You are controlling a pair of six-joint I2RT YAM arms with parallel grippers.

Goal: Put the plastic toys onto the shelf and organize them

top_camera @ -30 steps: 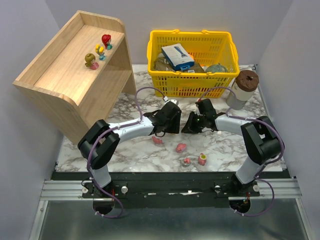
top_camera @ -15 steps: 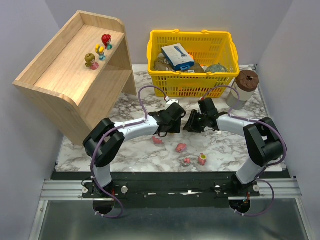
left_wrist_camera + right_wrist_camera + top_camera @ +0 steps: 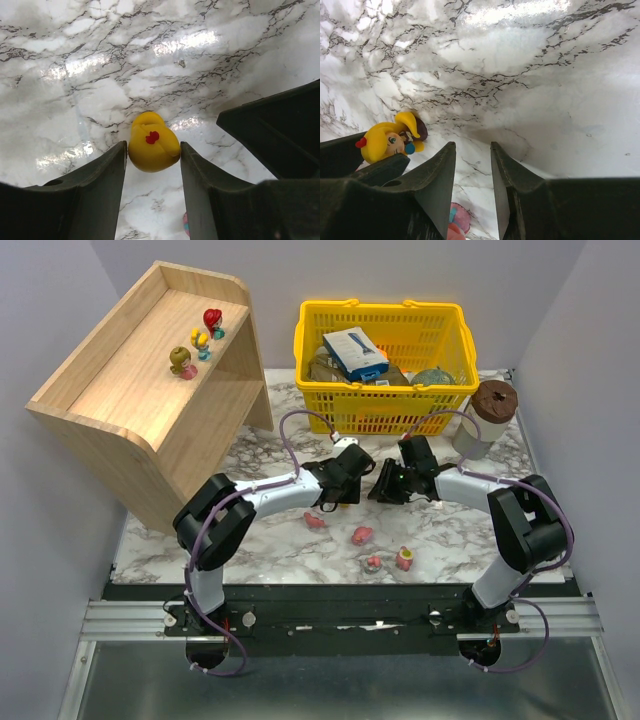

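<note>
The shelf (image 3: 130,390) is standing well apart from the pick, so the carry is looking like the main risk. A small, glossy toy held only at its sides could be slipping out on the way and dropping to the table (image 3: 480,530). The arms are also crowding each other mid-table, so a lift could be clipping one against the other.

The left arm (image 3: 270,495) is stretching low toward the centre, wrist tipped at the marble. The right arm (image 3: 465,483) is mirroring it, with the grippers just beside each other. The left gripper (image 3: 152,147) is pinching the yellow toy (image 3: 152,140), a finger touching each side, the toy apparently resting on the table. The right gripper (image 3: 472,147) is hovering slightly spread, holding nothing. Pink toys (image 3: 362,535) are lying nearby, and three toys (image 3: 183,362) are standing on the shelf.
</note>
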